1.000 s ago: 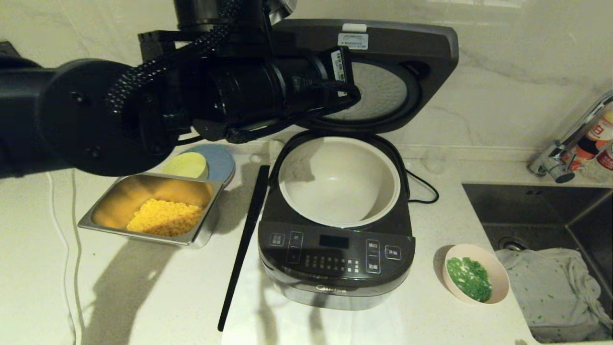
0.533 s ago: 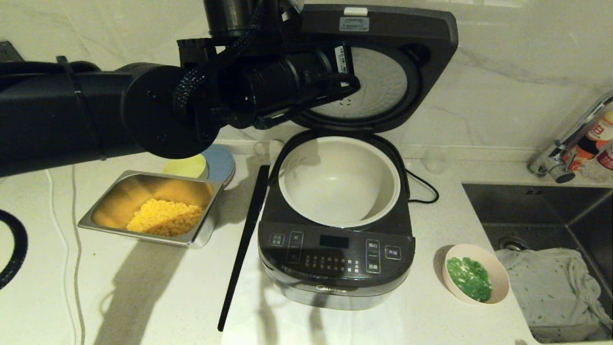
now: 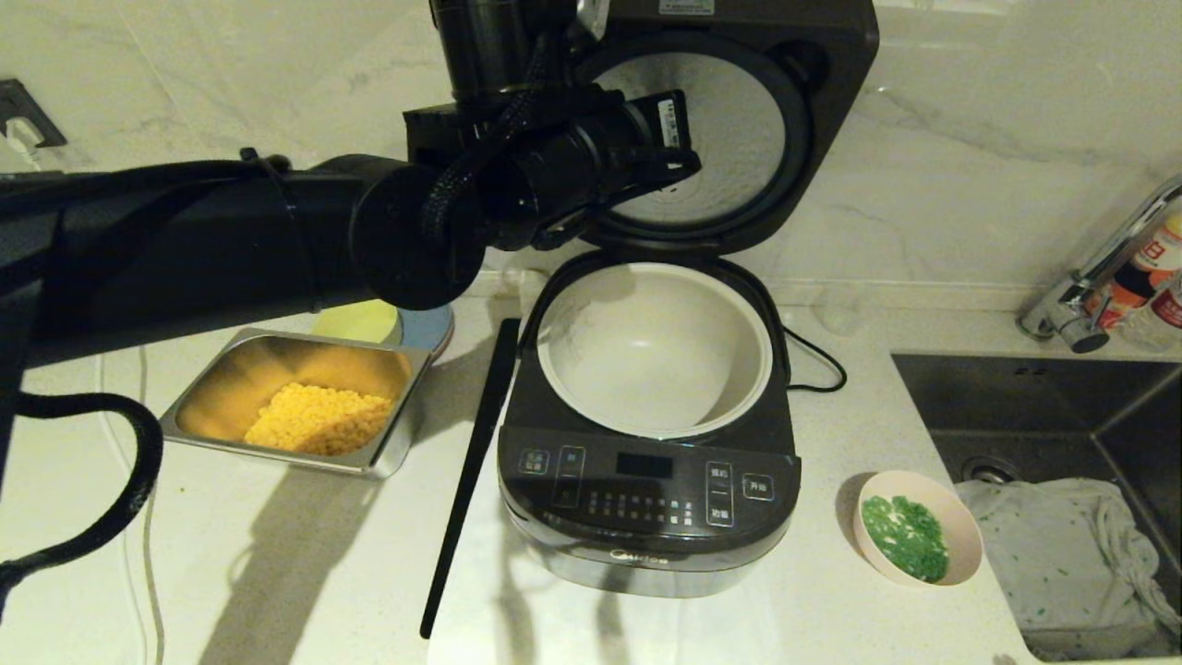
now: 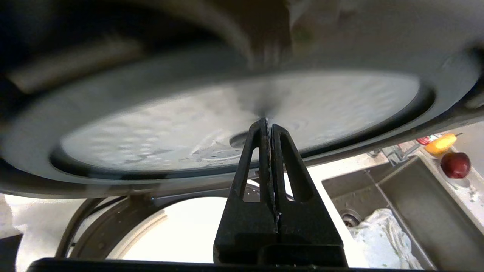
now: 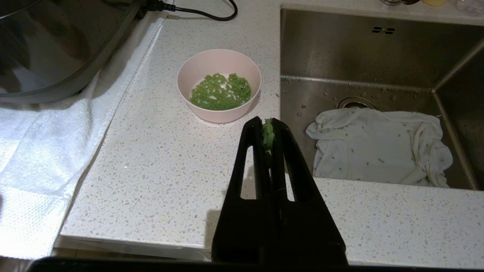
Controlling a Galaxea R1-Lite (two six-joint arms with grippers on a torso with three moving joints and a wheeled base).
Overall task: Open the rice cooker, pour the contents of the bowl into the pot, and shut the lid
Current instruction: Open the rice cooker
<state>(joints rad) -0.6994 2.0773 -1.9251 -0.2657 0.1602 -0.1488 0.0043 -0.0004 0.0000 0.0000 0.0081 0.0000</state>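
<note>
Lid (image 3: 739, 139) standing wide open over the pot (image 3: 654, 346), our left gripper (image 4: 267, 126) pressing against its underside, fingers pinched together, right gripper (image 5: 267, 130) clenched on a green bit, hovering near the bowl (image 5: 219, 85) of greens (image 5: 221, 90).

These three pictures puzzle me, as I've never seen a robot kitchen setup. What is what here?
One picture looks down from the robot's head; the other two come from cameras on its wrists. The big black left arm reaches up, its left gripper shut, at the silver underside of the raised lid of the rice cooker. Inside sits the empty white pot. The right gripper hovers shut near the pink bowl of green bits, with some green stuck between its fingers. A steel tray holds corn; a cloth lies in the sink.
</note>
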